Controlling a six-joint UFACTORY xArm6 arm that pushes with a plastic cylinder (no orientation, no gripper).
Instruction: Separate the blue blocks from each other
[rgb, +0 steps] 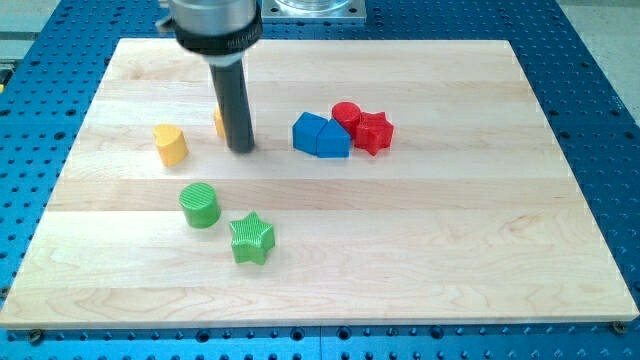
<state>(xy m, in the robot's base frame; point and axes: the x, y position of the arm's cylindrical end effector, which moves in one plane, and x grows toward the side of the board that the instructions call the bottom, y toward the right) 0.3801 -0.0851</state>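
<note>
Two blue blocks touch each other near the board's centre: a left blue block (308, 131) and a right blue block with a peaked top (334, 139). A red cylinder (346, 115) and a red star (373, 132) press against their right side. My tip (241, 148) rests on the board about 50 px left of the left blue block, not touching it. The rod rises straight up to the view's top.
An orange-yellow block (219, 122) sits just behind the rod, mostly hidden. A yellow block (171, 145) lies to the left. A green cylinder (199, 205) and a green star (251, 239) lie lower left. The wooden board (450, 250) rests on a blue perforated table.
</note>
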